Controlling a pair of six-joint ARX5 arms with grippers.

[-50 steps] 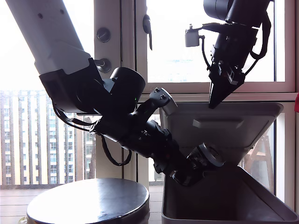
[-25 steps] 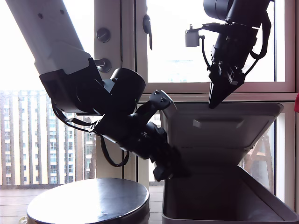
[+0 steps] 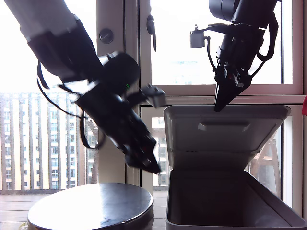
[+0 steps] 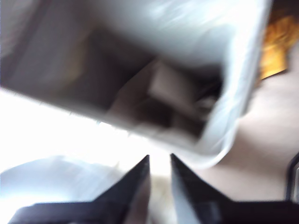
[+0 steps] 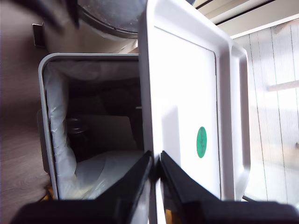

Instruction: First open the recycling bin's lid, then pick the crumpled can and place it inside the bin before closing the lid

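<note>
At the exterior view's left stands the round dark table (image 3: 91,206). Above it hangs my first hand (image 3: 149,166), blurred, its fingers nearly together and holding nothing. Just to the right is the recycling bin (image 3: 230,221), open. A dark round shape low inside it may be the can (image 5: 76,126), but I cannot tell for sure. My second hand (image 3: 220,103) is clamped on the top edge of the lid (image 3: 225,129), holding it up. To close well, I should bring the lid down slowly and straight.

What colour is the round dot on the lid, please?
Green; the dot on the lid shows best in the second wrist view.
</note>
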